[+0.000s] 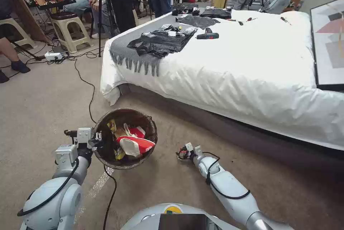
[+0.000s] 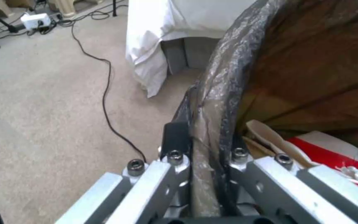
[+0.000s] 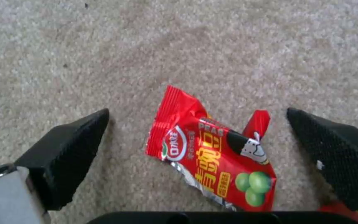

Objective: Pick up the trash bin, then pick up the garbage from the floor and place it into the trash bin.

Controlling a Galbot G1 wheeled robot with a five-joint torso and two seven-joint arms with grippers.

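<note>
We hold the trash bin point(image 1: 125, 138) off the carpet point(image 1: 43, 94) with our left gripper point(image 2: 206, 152), whose fingers are clamped on the bag-lined rim, one finger outside and one inside. The bin already contains crushed red-and-white paper cups point(image 1: 134, 144) and yellow wrappers.

Our right gripper point(image 3: 197, 140) is lowered to the floor just to the right of the bin, fingers spread wide apart. A red snack packet point(image 3: 212, 155) lies flat on the carpet directly between the two pads point(image 3: 69, 149), touching neither.

The packet's long axis runs slantwise across the gripper's gap, so the pads face its ends more than its long edges. We judge that closing here would pinch it roughly along its length
</note>
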